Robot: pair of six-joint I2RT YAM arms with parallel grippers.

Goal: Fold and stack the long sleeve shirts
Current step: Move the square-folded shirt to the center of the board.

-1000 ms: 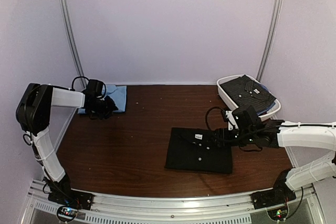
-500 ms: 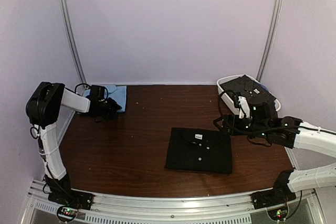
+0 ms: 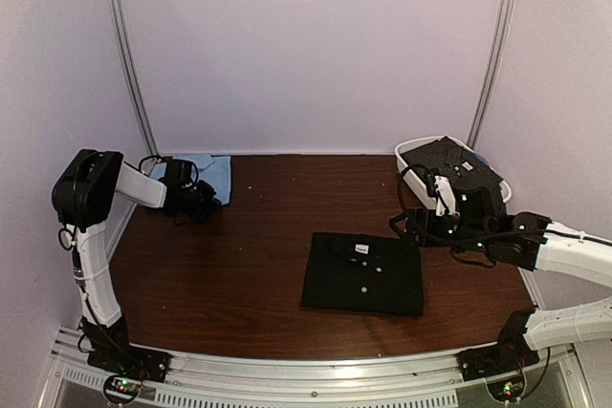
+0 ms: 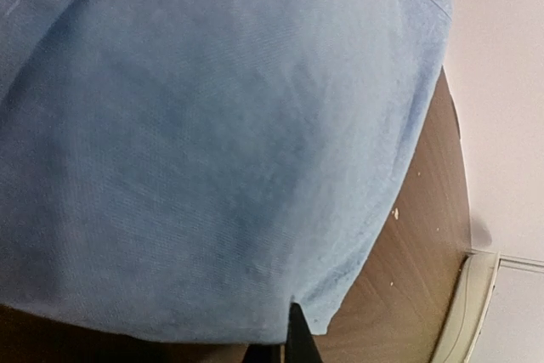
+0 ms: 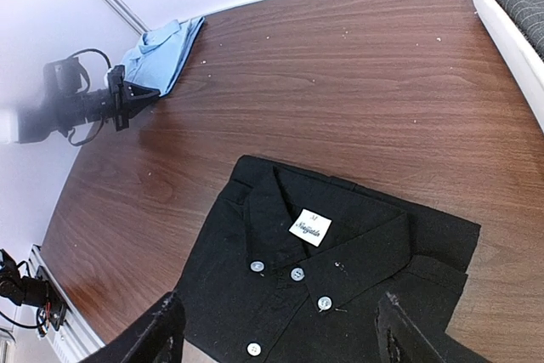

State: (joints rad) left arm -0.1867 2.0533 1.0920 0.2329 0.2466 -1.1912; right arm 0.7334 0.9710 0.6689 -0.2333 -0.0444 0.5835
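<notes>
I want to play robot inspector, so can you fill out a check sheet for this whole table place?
Surface: brown wooden table, with a few tiny pale specks.
Job's things: black shirt folded flat mid-table; light blue shirt at the far left corner; dark patterned shirt lying in the white tub.
Clutter: nothing seen.
Grippers: left gripper shut, seemingly on the light blue shirt's edge; right gripper open, above the black shirt.
Cables: black cable loops at the left wrist and the right wrist.
Surroundings: pale walls, metal poles, metal rail at the near edge.
</notes>
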